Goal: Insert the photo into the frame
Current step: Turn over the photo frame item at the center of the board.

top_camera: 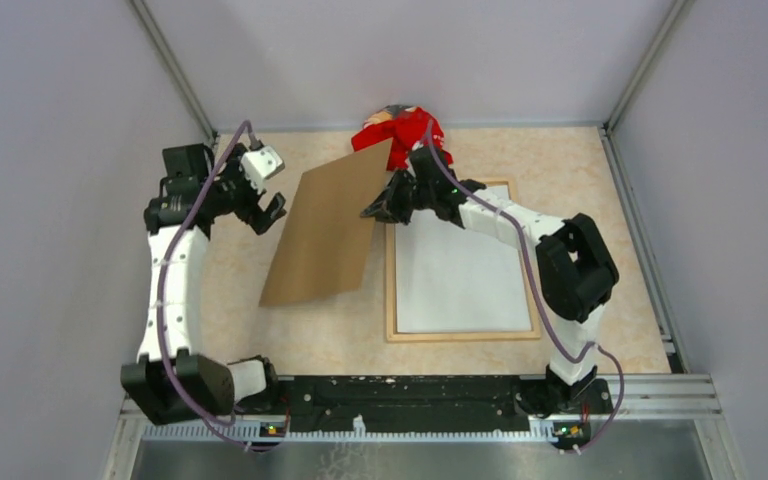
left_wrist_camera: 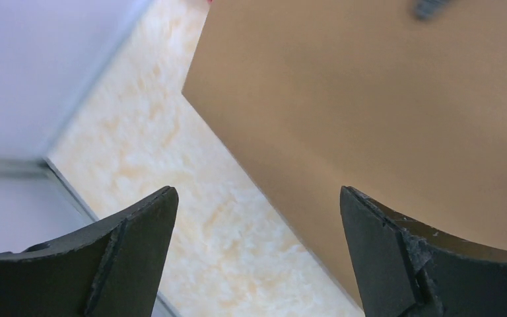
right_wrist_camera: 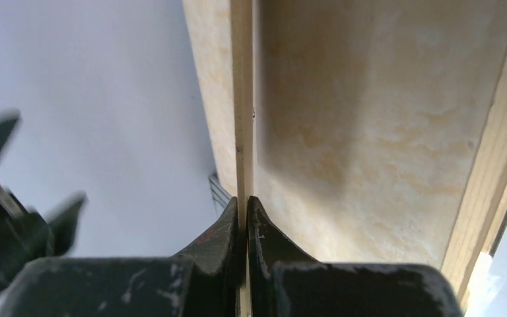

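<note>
As its wrist view shows, right fingers [right_wrist_camera: 219, 246] pinch backing board [right_wrist_camera: 241, 99]

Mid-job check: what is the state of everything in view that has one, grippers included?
backing board: raised and tilted, pinched at one edge.
right gripper: shut on the backing board.
left gripper: open, empty.
frame: lying flat, opening filled.
white sheet: flat inside the frame, blank side up.
red item: lying at the far edge, untouched.
</note>
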